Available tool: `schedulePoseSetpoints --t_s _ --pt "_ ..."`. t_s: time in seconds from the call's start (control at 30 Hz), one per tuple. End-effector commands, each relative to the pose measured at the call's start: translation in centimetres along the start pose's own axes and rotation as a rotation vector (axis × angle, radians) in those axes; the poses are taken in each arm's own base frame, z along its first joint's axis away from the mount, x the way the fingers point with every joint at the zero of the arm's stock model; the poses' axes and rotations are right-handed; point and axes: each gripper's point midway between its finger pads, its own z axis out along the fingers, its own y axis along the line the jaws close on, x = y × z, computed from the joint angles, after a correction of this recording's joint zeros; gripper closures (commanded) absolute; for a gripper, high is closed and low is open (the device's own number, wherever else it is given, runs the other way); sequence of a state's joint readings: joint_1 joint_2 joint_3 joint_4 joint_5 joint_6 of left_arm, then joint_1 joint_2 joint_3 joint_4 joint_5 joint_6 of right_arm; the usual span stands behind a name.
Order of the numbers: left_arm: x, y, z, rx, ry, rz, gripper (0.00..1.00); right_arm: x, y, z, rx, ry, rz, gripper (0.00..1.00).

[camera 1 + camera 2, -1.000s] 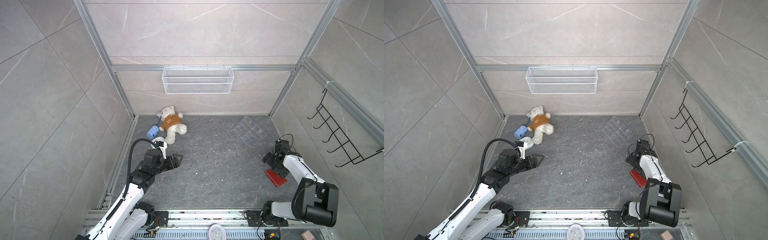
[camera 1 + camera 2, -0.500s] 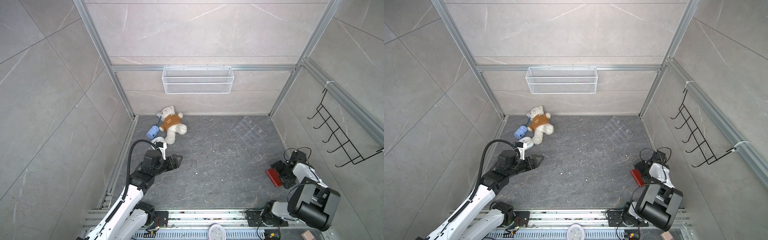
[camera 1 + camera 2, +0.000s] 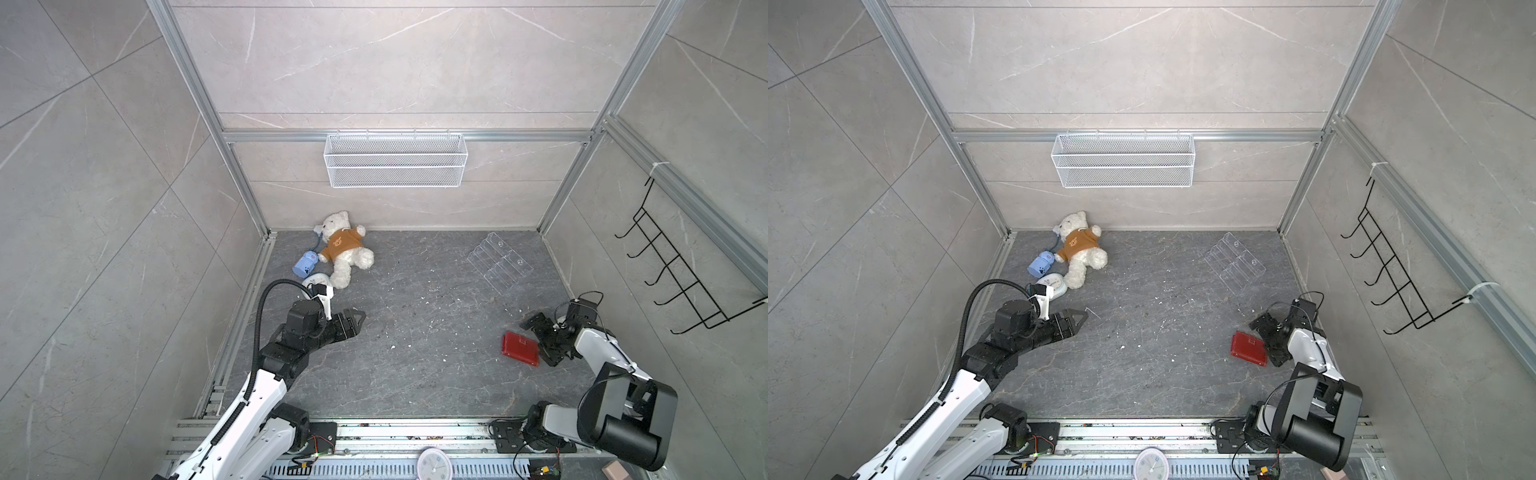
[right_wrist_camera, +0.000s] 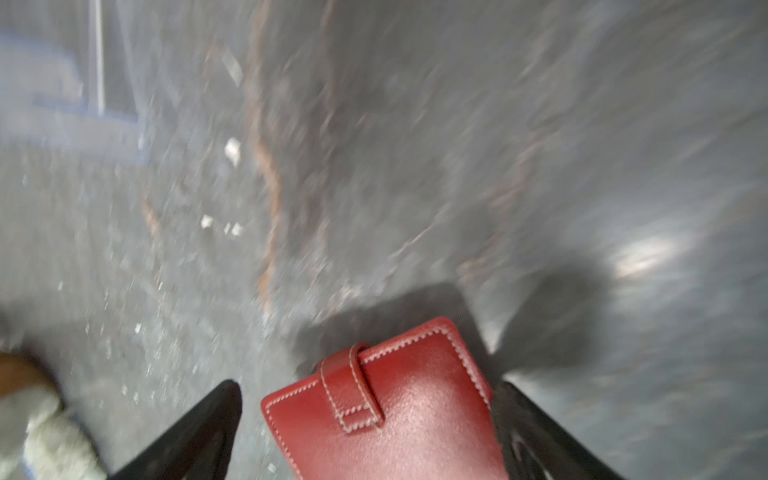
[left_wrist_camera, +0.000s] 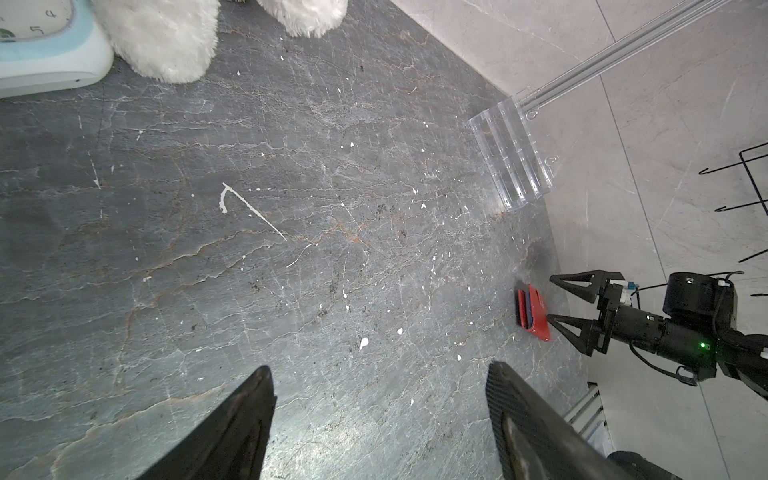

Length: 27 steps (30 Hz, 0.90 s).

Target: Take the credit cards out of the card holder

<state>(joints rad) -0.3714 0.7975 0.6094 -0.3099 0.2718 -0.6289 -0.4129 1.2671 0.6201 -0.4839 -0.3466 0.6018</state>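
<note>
Left claw (image 3: 358, 322) of mine hangs spread wide and empty above the bench (image 3: 415, 374), near its left edge. Close to the right edge the red card holder (image 3: 519, 348) lies flat, folded shut, tab across. My right claw (image 3: 539, 341) gapes wide, straddling the holder's end, not clamped.

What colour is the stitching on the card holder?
Off-white, running along the edges of the red card holder; clearest in the right wrist view.
</note>
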Motion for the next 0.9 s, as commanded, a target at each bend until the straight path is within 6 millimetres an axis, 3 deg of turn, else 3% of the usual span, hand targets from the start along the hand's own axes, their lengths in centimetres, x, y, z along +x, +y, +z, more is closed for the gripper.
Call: schedulePoseSetpoints --t_s 0.0,0.2,0.37,0.53,0.67,0.87 --pt "-0.3 -0.6 -0.1 0.029 -0.017 0.006 0.18 2.8 2.1 -0.4 -0.067 0.055 0.015 0.05" --pt "-0.1 -0.5 0.0 0.039 -0.023 -0.003 0.18 4.2 3.6 -3.8 -0.091 0.02 -0.054 0.04" --pt "0.1 -0.5 0.3 0.051 -0.019 -0.017 0.18 6.0 3.7 -5.7 -0.099 0.045 -0.107 0.03" --pt "0.2 -0.7 0.4 0.064 -0.016 -0.023 0.18 9.4 3.4 -5.6 -0.177 0.142 -0.057 0.05" --pt "0.2 -0.6 0.4 0.065 -0.017 -0.022 0.18 10.4 2.4 -5.4 -0.167 0.153 -0.022 0.09" --pt "0.3 -0.6 0.4 0.068 -0.015 -0.026 0.18 11.3 1.3 -3.3 -0.156 0.198 0.043 0.15"
